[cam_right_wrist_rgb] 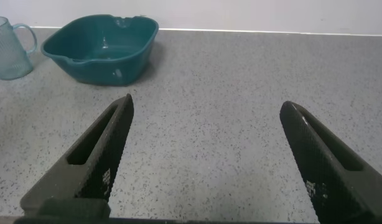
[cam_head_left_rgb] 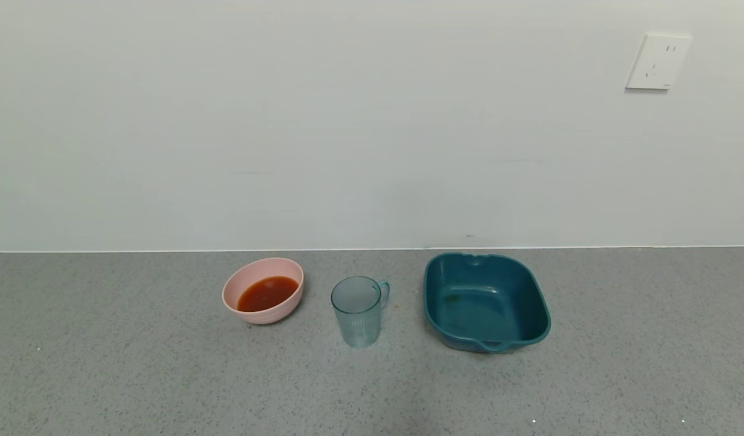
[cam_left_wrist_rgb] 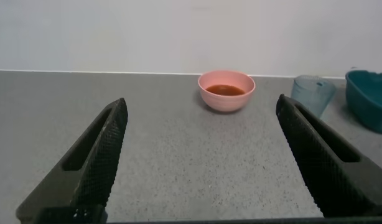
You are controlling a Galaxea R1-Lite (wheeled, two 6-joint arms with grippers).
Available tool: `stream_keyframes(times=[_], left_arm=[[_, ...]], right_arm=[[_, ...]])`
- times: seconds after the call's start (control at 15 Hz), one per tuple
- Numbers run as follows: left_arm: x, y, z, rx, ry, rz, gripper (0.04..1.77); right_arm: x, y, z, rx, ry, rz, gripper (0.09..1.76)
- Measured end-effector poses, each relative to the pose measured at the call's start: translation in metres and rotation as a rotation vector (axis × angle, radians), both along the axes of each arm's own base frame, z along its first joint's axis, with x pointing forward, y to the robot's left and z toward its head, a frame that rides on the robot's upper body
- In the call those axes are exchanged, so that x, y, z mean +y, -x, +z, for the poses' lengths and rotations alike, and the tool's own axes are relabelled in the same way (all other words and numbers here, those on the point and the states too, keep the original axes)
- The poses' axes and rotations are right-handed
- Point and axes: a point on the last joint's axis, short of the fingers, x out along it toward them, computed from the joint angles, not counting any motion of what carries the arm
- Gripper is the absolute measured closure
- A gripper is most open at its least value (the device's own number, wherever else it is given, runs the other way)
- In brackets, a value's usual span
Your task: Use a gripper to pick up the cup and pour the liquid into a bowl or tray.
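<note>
The teal-tinted ribbed cup (cam_head_left_rgb: 359, 310) stands upright on the grey counter, handle toward the basin; it looks empty. It also shows in the left wrist view (cam_left_wrist_rgb: 312, 93) and the right wrist view (cam_right_wrist_rgb: 9, 47). The pale pink bowl (cam_head_left_rgb: 263, 290) stands to its left and holds orange-red liquid (cam_head_left_rgb: 267, 293); the bowl shows in the left wrist view (cam_left_wrist_rgb: 226, 91) too. Neither arm shows in the head view. My left gripper (cam_left_wrist_rgb: 200, 106) is open and empty, well short of the bowl. My right gripper (cam_right_wrist_rgb: 206, 102) is open and empty, away from the cup.
A dark teal rectangular basin (cam_head_left_rgb: 487, 301) stands right of the cup, empty; it also shows in the right wrist view (cam_right_wrist_rgb: 101, 48). The white wall rises just behind the objects, with a socket (cam_head_left_rgb: 657, 61) at upper right. Grey counter (cam_head_left_rgb: 166, 375) stretches toward me.
</note>
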Motion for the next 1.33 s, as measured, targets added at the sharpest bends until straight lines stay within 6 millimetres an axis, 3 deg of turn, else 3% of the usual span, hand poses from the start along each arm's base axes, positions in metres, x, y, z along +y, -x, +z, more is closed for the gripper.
stream_keyframes(times=[0.87, 1.33], left_arm=[[-0.002, -0.019, -0.049, 0.152, -0.022, -0.094, 0.09], [-0.002, -0.019, -0.048, 0.143, 0.005, -0.103, 0.09]], right_arm=[[0.000, 0.000, 0.000, 0.000, 0.000, 0.000, 0.14], [0.000, 0.000, 0.000, 0.000, 0.000, 0.000, 0.14]])
